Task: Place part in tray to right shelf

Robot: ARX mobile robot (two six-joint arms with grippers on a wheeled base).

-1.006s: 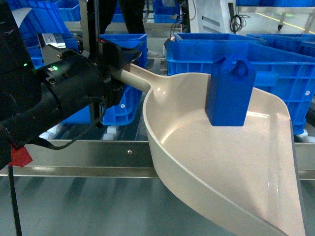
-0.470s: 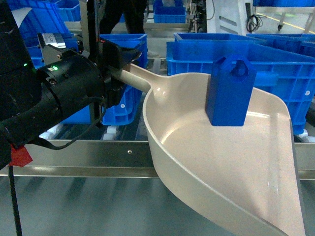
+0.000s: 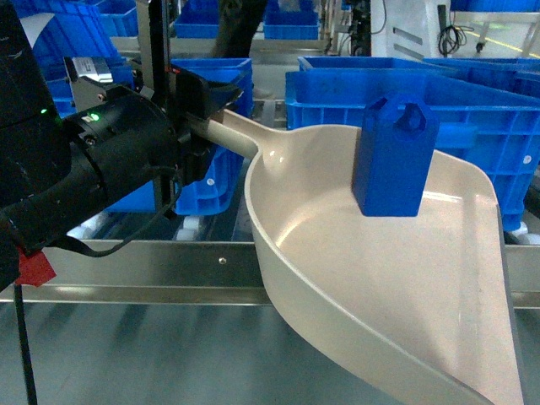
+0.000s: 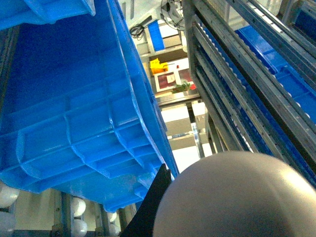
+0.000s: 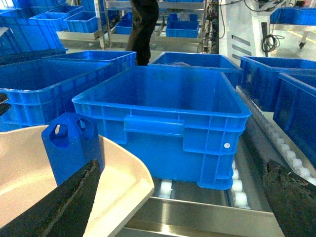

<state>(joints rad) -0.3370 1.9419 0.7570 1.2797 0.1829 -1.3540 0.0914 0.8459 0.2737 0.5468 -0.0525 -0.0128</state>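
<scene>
**A:** Part, the small bright blue plastic block [image 3: 394,156] with sloped shoulders and a handle hole on top: where does it sit?

**B:** Upright in the large cream-beige glossy plastic dustpan-shaped tray [image 3: 337,278], at about 1 o'clock of the scoop's bowl in the head view, its base on the sloping floor near the back wall. Behind it stands a big blue ribbed plastic crate [image 3: 472,118].

**A:** Who carries the tray?

**B:** The left gripper [image 3: 196,114], at 9 o'clock of the head view, is closed on the tray's long handle [image 3: 229,131]. The left wrist camera shows the rounded beige handle end and the underside of a crate.

**A:** And the right gripper [image 5: 180,205]?

**B:** Its two dark fingers [image 5: 57,207] stand wide apart at the lower corners of the right wrist view, holding nothing. The part is just above the left-hand finger there.

**A:** Which step is this?

**B:** I judge it the carrying step: the part rides in the tray over the stainless-steel roller shelf's flat front rail [image 3: 152,257], not yet on the white rollers [image 5: 237,190].

**A:** What does the next move call for?

**B:** Probably the right gripper closing on the part, then setting it at 3 o'clock on the rollers. The tray must hold level, or the block may slide toward the lip.
</scene>
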